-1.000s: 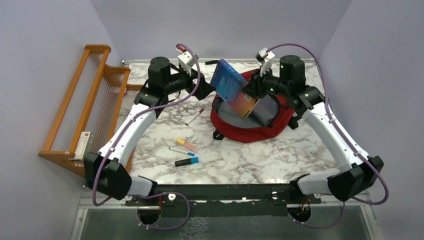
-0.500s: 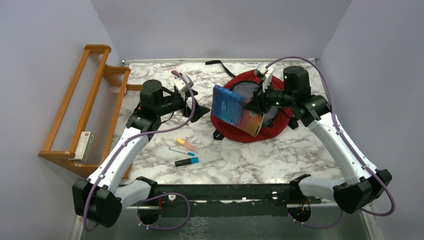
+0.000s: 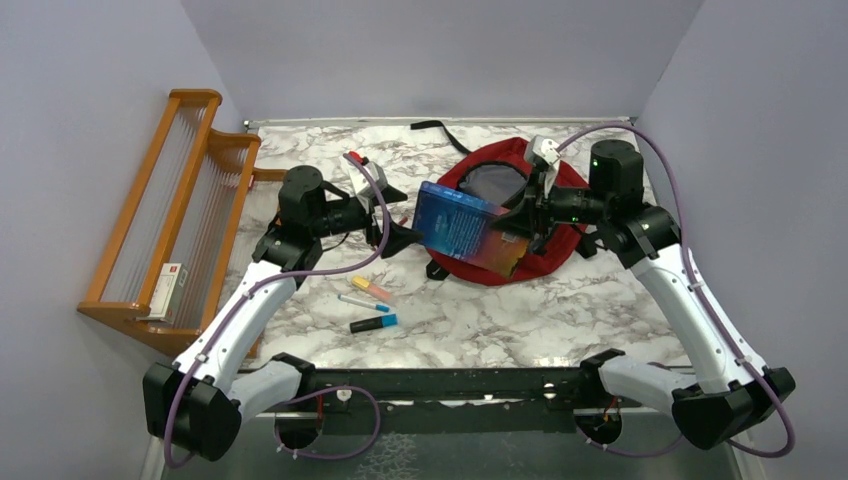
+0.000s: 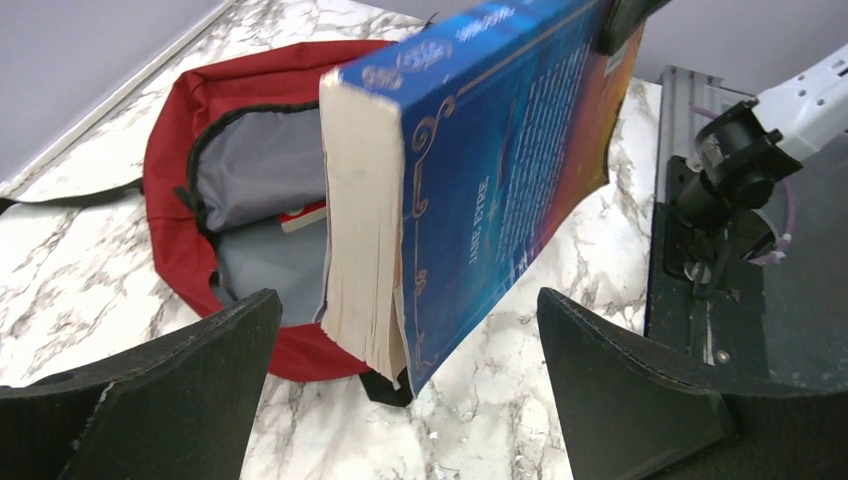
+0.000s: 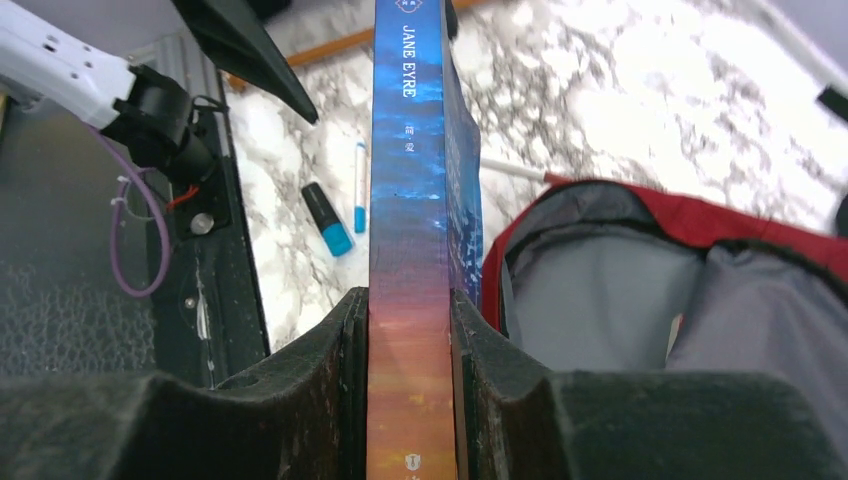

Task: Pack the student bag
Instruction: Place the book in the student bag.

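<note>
Lying on the marble table (image 3: 560,320) right of centre, the student bag (image 3: 555,258) gapes, its grey lining showing. Over its left rim hangs the book (image 3: 462,228), long axis running leftward from the right gripper (image 5: 410,320), which clamps both covers at one end. The left gripper (image 3: 402,215), spread wide, faces the page edge without touching it. Markers (image 3: 372,322) lie nearer the arm bases.

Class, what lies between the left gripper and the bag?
The blue book, gripped by the right gripper, hangs between left gripper and bag; left wrist view shows it.
</note>
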`<act>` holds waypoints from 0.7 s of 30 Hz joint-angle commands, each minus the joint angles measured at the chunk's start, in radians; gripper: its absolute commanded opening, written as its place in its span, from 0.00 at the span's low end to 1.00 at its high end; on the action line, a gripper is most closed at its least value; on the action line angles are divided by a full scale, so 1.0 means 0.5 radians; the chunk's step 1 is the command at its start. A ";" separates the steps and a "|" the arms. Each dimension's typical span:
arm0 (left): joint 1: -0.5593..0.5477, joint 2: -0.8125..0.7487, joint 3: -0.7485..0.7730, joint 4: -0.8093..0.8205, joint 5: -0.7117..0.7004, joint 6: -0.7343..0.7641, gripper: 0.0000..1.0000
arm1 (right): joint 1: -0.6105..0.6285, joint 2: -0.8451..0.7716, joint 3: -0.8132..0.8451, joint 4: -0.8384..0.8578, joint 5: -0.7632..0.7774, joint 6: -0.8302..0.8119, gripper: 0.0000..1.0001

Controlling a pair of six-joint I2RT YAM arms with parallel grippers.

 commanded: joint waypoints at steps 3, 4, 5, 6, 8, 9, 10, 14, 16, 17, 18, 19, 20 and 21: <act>-0.009 -0.015 -0.002 0.149 0.311 -0.068 0.99 | -0.056 -0.103 0.048 0.406 -0.563 -0.005 0.01; -0.009 -0.002 0.018 0.150 0.356 -0.079 0.99 | -0.062 -0.093 0.050 0.412 -0.611 0.000 0.01; -0.010 0.013 0.033 0.159 0.397 -0.093 0.99 | -0.066 -0.082 0.053 0.416 -0.702 0.001 0.01; -0.010 0.026 0.046 0.177 0.437 -0.111 0.99 | -0.067 -0.072 0.056 0.416 -0.759 0.000 0.01; -0.010 0.046 0.067 0.196 0.506 -0.121 0.98 | -0.070 -0.054 0.062 0.408 -0.824 -0.009 0.01; -0.011 0.056 0.077 0.199 0.534 -0.163 0.97 | -0.072 -0.048 0.070 0.398 -0.836 -0.017 0.01; -0.015 0.065 0.080 0.207 0.559 -0.188 0.95 | -0.073 -0.041 0.074 0.387 -0.843 -0.025 0.01; -0.034 0.070 0.043 0.276 0.622 -0.264 0.80 | -0.081 -0.027 0.089 0.365 -0.863 -0.042 0.01; -0.039 0.070 0.009 0.304 0.631 -0.292 0.74 | -0.087 -0.021 0.097 0.364 -0.867 -0.045 0.01; -0.042 0.070 -0.011 0.332 0.643 -0.315 0.72 | -0.090 -0.017 0.101 0.362 -0.869 -0.050 0.01; -0.047 0.070 -0.030 0.368 0.657 -0.346 0.70 | -0.091 -0.007 0.106 0.359 -0.871 -0.057 0.01; -0.053 0.076 -0.048 0.403 0.670 -0.388 0.68 | -0.091 0.008 0.115 0.342 -0.875 -0.070 0.01; -0.057 0.085 -0.056 0.439 0.696 -0.425 0.67 | -0.094 0.022 0.127 0.319 -0.880 -0.086 0.01; -0.064 0.099 -0.056 0.459 0.718 -0.462 0.65 | -0.095 0.041 0.139 0.298 -0.881 -0.097 0.01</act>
